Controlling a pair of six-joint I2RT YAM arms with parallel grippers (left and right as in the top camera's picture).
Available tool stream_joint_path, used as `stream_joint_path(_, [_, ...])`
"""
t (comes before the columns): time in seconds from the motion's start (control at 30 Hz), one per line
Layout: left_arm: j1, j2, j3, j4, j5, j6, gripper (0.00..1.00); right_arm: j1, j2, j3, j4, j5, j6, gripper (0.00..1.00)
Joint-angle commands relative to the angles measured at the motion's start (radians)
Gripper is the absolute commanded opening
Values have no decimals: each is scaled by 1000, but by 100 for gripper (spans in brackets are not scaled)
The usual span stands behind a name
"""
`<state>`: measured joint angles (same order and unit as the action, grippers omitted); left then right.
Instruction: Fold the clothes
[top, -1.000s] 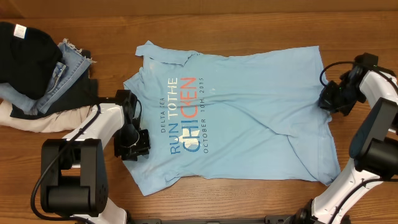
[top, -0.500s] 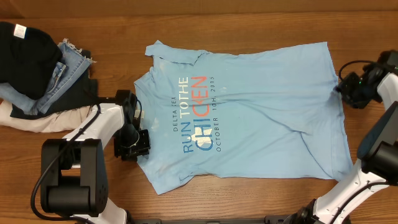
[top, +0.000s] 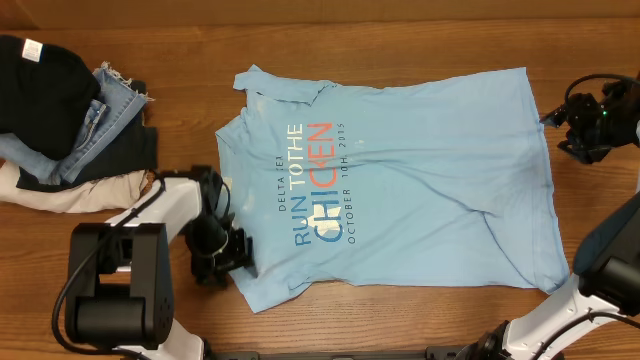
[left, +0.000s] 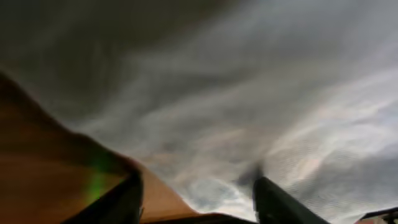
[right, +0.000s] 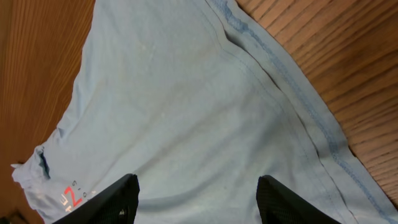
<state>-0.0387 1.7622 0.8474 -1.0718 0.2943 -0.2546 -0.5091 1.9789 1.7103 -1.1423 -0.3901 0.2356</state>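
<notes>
The clothes, a light sky-blue T-shirt (top: 420, 190), lie spread flat on the wooden table with the red, white and dark-blue lettering (top: 312, 185) facing up. At the shirt's lower-left edge my left gripper (top: 232, 262) sits low over the cloth. In the blurred left wrist view the left gripper (left: 199, 210) stands open, with cloth (left: 249, 106) and bare wood between its fingers. Off the shirt's right edge my right gripper (top: 575, 128) hangs apart from the cloth. The right wrist view shows the right gripper (right: 199, 205) open above the shirt (right: 186, 99), holding nothing.
A pile of other garments lies at the back left: a black one (top: 40, 75), blue jeans (top: 105, 105) and a beige cloth (top: 60, 192). Bare wooden table (top: 400, 320) runs along the front and beyond the shirt's hem (right: 323, 134).
The shirt was drawn to the right and flatter. My right gripper opened, let go of its edge and backed off right. My left gripper opened and slid toward the front edge.
</notes>
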Motion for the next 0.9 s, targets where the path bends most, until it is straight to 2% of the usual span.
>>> stream_joint_path(0.0, [1, -2, -80, 140, 11, -98, 40, -3, -27, 23, 1, -16, 4, 65])
stream_joint_path(0.03, [1, -2, -84, 157, 12, -120, 28, -3, -27, 23, -5, -16, 4, 65])
stream_joint_path(0.07, [1, -2, -84, 166, 11, -137, 11, -3, -27, 23, -11, -16, 4, 65])
stream_joint_path(0.1, [3, -3, -84, 167, 10, -147, 4, -3, -27, 23, -16, -15, 4, 65])
stream_joint_path(0.17, [37, -3, -84, 158, 10, -146, 4, -3, -27, 23, -17, -5, 3, 66])
stream_joint_path(0.27, [145, -5, -84, 113, -43, -133, 4, -3, -26, 21, -40, 73, 4, 72])
stream_joint_path(0.33, [264, -6, -83, 91, -96, -102, 4, -3, -24, 3, -74, 103, 6, 71])
stream_joint_path(0.43, [422, -6, -82, 104, -93, -51, 4, 0, -24, -57, -98, 106, 6, 70])
stream_joint_path(0.57, [524, -6, -70, 108, -80, 24, 4, 0, -24, -141, -121, 180, 1, 71])
stream_joint_path(0.63, [537, -6, -64, 108, -81, 32, 4, 7, -24, -172, -151, 164, -21, 68])
stream_joint_path(0.7, [535, -6, -63, 110, -76, 34, 4, 34, -24, -206, -191, 161, -40, 56])
stream_joint_path(0.8, [535, -6, -63, 116, -64, 39, 4, 68, -24, -245, -211, 165, -54, 47])
stream_joint_path(0.87, [535, -6, -63, 116, -64, 42, 4, 91, -24, -271, -218, 177, -54, 47])
